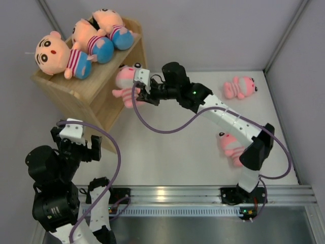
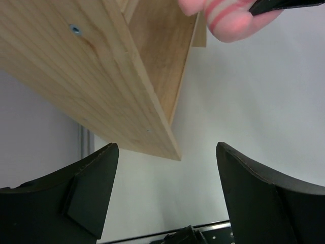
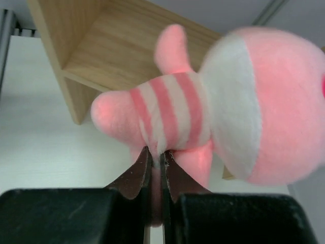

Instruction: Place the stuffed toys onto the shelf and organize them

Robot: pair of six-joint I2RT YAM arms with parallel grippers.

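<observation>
Left gripper (image 1: pixel 76 145) open, right gripper (image 1: pixel 138 95) pinching a pink toy (image 1: pixel 123 81)
The left fingers stand wide apart with nothing between them, and the shelf (image 1: pixel 96 94) is ahead of their tips. The right fingers squeeze the toy's striped belly, with the shelf just beyond it.

Likely a lab: panelled cell (image 1: pixel 213 30), mounting rail (image 1: pixel 193 194)

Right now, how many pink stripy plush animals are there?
3 pink plush animals. One in the right gripper by the light wooden shelf, one far right on the white table, one beside the right arm. More may be hidden.
</observation>
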